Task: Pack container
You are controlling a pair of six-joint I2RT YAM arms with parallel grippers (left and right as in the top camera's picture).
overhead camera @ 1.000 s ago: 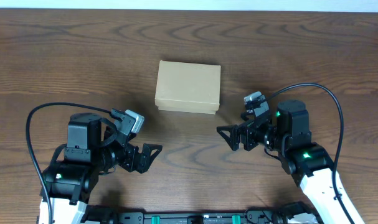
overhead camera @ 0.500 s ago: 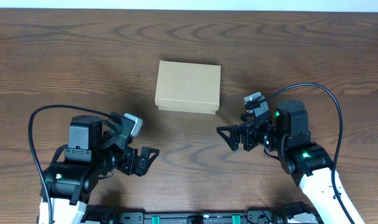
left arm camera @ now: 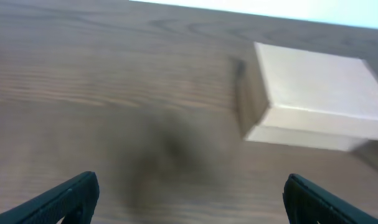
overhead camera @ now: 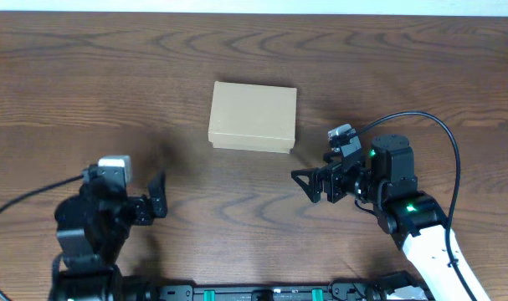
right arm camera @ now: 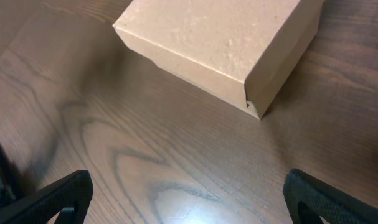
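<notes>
Lying flat with its lid on top, the container (overhead camera: 253, 117) sits on the bench (overhead camera: 404, 67) about midway between the left and right edges, somewhat closer to the far edge than to the near edge. Its long sides run parallel to the far edge. Nothing touches it.

Left gripper (left arm camera: 189, 202): positioned near the near-left corner of the bench, well apart from the container. In the left wrist view the two dark fingertips (left arm camera: 70, 198) stand at the extreme left and right of the frame, fully spread, with only bare wood between them. They hold nothing. That view is blurred; the container appears in its upper right.

Right gripper (overhead camera: 308, 187): positioned toward the near-right part of the bench, pointing left, near the container's near-right corner but apart from it. In the right wrist view the fingertips (right arm camera: 61, 198) are likewise fully spread, with bare wood between them and nothing held. The container fills the upper part of that view, one corner showing a small gap at the lid seam.

A black cable (overhead camera: 451, 159) loops above the right arm.
</notes>
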